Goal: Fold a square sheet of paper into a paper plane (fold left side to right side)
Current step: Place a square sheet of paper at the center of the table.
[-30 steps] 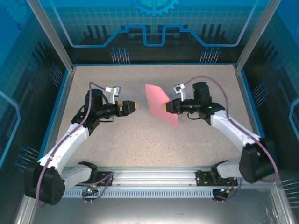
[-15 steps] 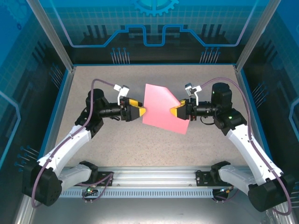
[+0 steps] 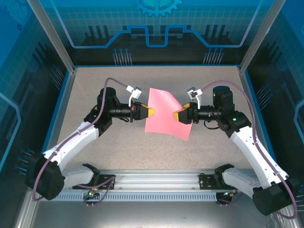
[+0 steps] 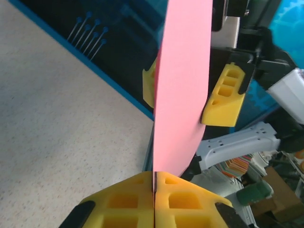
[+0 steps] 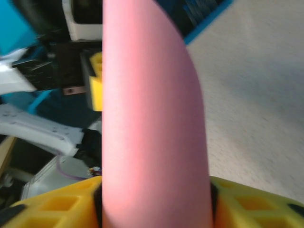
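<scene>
**Top view, with both wrist views.** The pink sheet of paper (image 3: pixel 164 113) is held above the middle of the table (image 3: pixel 114 147), spanning the gap between the two arms. Its near corner is clear of the surface.

The left gripper (image 3: pixel 149 112) is closed flat on the sheet's left edge. In the left wrist view its yellow fingers (image 4: pixel 190 202) meet, with the paper's edge pinched in the seam between them.

The right gripper (image 3: pixel 177 116) stands at the opposite edge with its jaws parted. One finger lies on each side of the paper with a clear gap between them, so it straddles the sheet rather than pinching it.

The sheet is unfolded, tilted and slightly bowed along its length. Judged from this arrangement, the paper is raised so that it can be passed between the grippers. The hold appears to rest with the left arm alone. With only one firm grip, the thin sheet may sag or twist.
</scene>
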Action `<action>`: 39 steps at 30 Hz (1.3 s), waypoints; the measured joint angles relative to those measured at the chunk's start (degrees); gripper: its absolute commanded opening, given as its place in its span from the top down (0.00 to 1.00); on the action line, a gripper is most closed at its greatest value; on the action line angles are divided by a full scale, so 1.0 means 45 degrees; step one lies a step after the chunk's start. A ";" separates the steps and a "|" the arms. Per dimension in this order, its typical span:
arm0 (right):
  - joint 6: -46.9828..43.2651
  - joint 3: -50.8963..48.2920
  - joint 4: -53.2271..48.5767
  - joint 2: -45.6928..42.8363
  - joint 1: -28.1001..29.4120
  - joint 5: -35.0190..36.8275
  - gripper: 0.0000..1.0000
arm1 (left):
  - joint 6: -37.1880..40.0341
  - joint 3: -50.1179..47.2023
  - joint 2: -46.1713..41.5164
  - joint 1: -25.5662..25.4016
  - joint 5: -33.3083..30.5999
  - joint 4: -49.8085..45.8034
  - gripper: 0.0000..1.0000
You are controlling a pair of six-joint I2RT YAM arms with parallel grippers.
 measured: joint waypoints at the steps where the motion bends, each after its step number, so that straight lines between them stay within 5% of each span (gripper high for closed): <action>1: -0.0121 -0.0010 -0.0243 0.0107 -0.0073 0.0495 0.26 | 0.0000 -0.0034 0.0151 0.0000 -0.0170 -0.0092 0.97; 5: -0.0330 -0.0199 -0.1044 0.0714 -0.0282 0.2793 0.07 | -0.0102 -0.0602 0.1180 0.0000 -0.0981 -0.0500 0.96; 11: 0.0121 -0.1268 -0.0884 0.1486 -0.0287 0.4847 0.05 | -0.0301 -0.1248 0.3793 0.0000 -0.2341 -0.1365 0.97; 17: 0.1379 -0.2803 0.0447 0.2579 -0.0092 0.5071 0.52 | -0.0267 -0.1253 0.5537 0.0000 -0.3551 -0.2317 0.98; 22: 0.2297 -0.3002 0.1685 0.4347 0.0865 0.5095 0.77 | -0.0223 -0.1253 0.5605 0.0000 -0.4269 -0.2875 0.97; 29: 0.3075 -0.2492 0.2516 0.7295 0.1831 0.5391 0.80 | -0.0228 -0.1253 0.5382 0.0000 -0.4784 -0.3536 0.91; 39: 0.3376 -0.1933 0.3075 0.8864 0.2118 0.5615 0.79 | -0.0636 -0.1161 0.4920 -0.0068 -0.3949 -0.3526 0.51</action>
